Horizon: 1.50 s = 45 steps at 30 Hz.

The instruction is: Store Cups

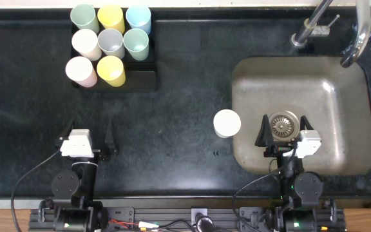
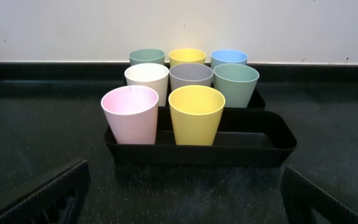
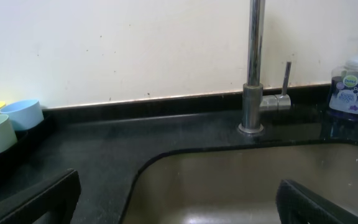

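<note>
Your pastel cups [image 2: 191,78], black tray [image 2: 229,152]
You see one pink cup [image 2: 129,115], two yellow, two green, white, grey, blue; the lone cup [image 1: 227,122] is white, the counter [image 1: 172,129] speckled black.

Both arms are tucked in, folded back close over their bases. Left arm [image 1: 76,183]: left gripper [image 1: 90,134] points straight up the top view, jaws spread wide. Right arm [image 1: 295,180]: same pose, right gripper [image 1: 283,131] just as wide apart. Wrist views agree. The left fingers [image 2: 48,196] sit out at the two lower corners with a broad gap between, and the right fingers [image 3: 33,202] likewise. Both wrists look level, no visible roll.
</note>
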Available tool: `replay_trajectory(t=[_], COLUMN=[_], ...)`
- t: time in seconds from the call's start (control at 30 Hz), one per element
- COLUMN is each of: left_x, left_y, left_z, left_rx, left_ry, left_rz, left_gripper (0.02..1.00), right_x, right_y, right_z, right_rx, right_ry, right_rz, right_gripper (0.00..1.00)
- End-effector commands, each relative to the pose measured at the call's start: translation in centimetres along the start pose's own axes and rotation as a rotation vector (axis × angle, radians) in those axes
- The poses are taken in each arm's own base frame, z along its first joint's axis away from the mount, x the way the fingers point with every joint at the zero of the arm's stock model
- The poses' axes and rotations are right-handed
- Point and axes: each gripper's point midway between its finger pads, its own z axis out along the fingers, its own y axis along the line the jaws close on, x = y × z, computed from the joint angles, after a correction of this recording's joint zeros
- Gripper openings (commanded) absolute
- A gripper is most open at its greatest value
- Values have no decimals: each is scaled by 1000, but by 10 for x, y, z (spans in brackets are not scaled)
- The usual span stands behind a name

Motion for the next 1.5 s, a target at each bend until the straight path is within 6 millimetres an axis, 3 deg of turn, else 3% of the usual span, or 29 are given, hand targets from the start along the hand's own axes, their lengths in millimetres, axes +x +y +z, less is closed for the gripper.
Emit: replay_trajectory(t=[0.03,1.23,1.33,1.5], left_x=[2,2,2,2], left_y=[-1,-1,-1,-1], left_z=[0,0,0,0], left_rx=[7,7,7,7], left_ry=[-5,-6,-5,-6], left_rz=[20,20,20,20], left_gripper=[1000,998,1000,1000], right_x=[4,3,-13,-92], right_y=[0,5,8,19], right_z=[0,0,-2,-20], right_rx=[-6,-33,-39,-56], right_ry=[1,3,-34,-131], right_rz=[0,60,59,57], right_gripper=[996,996,998,998])
